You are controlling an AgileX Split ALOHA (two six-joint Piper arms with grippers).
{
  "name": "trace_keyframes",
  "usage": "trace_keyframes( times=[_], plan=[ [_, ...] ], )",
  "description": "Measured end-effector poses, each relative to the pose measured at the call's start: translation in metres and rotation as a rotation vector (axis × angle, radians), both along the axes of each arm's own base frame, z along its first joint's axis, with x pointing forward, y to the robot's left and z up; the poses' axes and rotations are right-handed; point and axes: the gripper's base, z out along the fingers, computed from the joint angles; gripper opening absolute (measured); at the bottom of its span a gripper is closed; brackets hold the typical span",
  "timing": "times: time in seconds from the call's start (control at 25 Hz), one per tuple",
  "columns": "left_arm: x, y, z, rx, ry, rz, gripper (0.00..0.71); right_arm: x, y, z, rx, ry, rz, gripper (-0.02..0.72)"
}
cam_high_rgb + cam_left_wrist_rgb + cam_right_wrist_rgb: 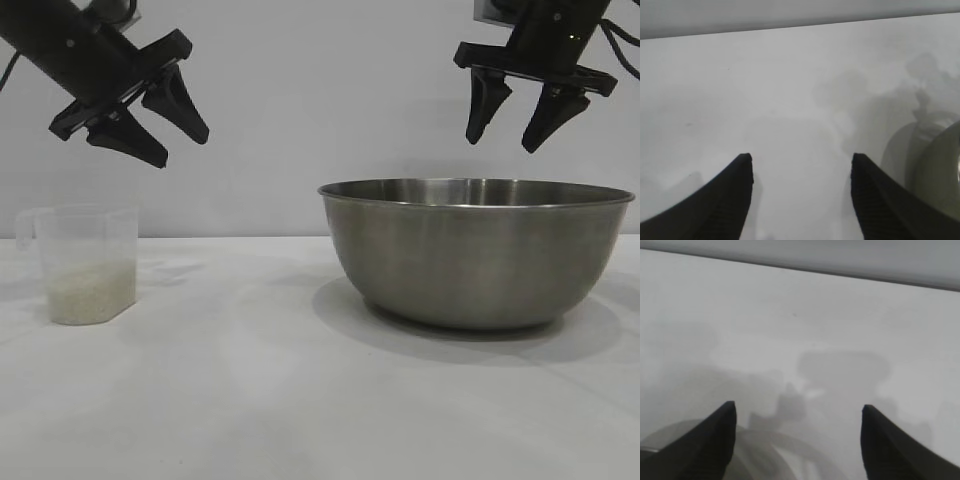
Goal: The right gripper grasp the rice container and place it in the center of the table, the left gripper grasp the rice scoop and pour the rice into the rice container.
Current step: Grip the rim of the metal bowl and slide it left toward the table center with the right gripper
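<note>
Left black two-fingered end effector (170, 135) hanging spread, empty, above small translucent plastic rice scoop (85, 262) sitting far left on white tabletop (250, 390), off-white rice (90, 297) lying inside. Large round steel rice container (475, 250) sitting right, right end effector (510, 125) hovering spread above it.

Black arms; left hand (178, 142), right hand (508, 137): tapered pointed ribbed fingers.
</note>
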Motion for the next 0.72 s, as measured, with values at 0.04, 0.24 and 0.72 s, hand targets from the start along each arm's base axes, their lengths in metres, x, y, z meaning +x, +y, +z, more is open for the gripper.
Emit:
trace_keyframes(
  times=[0.04, 0.24, 0.72],
  plan=[
    [0.000, 0.000, 0.000, 0.000, 0.000, 0.000, 0.375, 0.000, 0.000, 0.000, 0.000, 0.000, 0.000, 0.491],
    [0.000, 0.000, 0.000, 0.000, 0.000, 0.000, 0.375, 0.000, 0.000, 0.000, 0.000, 0.000, 0.000, 0.491],
    [-0.001, -0.001, 0.000, -0.005, 0.003, -0.008, 0.375, -0.027, -0.007, 0.016, -0.115, 0.269, 0.082, 0.491]
  ],
)
